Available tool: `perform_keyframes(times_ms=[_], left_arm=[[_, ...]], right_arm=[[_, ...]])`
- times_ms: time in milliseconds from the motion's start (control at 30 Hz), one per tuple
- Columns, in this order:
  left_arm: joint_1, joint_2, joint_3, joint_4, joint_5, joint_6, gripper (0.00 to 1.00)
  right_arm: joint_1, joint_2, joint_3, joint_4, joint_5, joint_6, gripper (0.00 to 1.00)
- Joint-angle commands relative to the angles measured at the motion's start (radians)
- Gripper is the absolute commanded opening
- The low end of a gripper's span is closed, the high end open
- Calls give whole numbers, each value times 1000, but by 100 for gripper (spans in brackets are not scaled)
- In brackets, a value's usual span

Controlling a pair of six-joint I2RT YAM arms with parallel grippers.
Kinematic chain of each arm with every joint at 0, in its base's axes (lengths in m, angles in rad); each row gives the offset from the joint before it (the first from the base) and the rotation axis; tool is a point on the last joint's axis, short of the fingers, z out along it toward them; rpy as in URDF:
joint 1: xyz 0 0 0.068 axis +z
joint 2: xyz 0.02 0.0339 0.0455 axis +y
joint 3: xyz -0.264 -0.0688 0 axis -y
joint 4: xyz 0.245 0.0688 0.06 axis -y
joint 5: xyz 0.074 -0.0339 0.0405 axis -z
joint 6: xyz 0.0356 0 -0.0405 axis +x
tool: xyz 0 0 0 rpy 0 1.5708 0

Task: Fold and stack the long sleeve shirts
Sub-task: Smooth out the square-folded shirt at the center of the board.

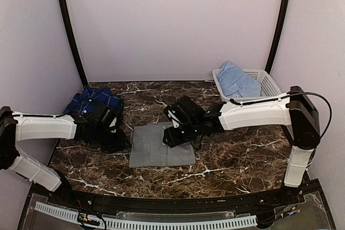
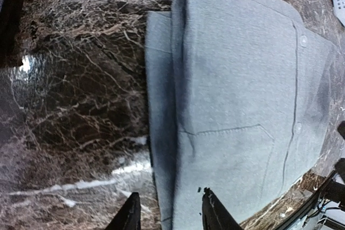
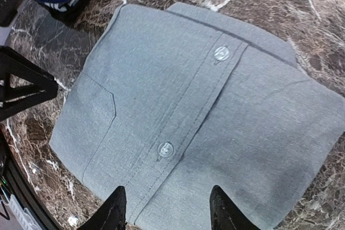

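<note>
the folded grey shirt [image 1: 161,145] lies flat in the middle of the table [image 1: 242,160], collar end to the far side — the left gripper [image 2: 170,208] stands over its left edge, fingers parted and empty, the right gripper [image 3: 167,203] above it, wide, holding nothing.

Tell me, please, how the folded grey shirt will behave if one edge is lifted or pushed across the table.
The grey shirt is thin cloth in loose layers, so it would probably droop and unfold if lifted by one edge. It looks light. On the glossy marble table, a push would likely slide or bunch it.
</note>
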Motion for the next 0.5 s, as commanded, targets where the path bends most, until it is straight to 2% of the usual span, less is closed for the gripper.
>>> perform_keyframes(times_ms=[0, 133, 233, 467], left_arm=[[33, 71, 44, 13, 24, 64, 40], [48, 132, 66, 38, 41, 81, 46], [51, 164, 78, 55, 54, 82, 47], [54, 237, 94, 70, 75, 86, 48]], right_arm=[[-50, -55, -84, 54, -11, 20, 47], [-87, -59, -148, 98, -40, 22, 35], [-105, -44, -180, 114, -42, 23, 27], [-115, -45, -261, 132, -32, 36, 22]])
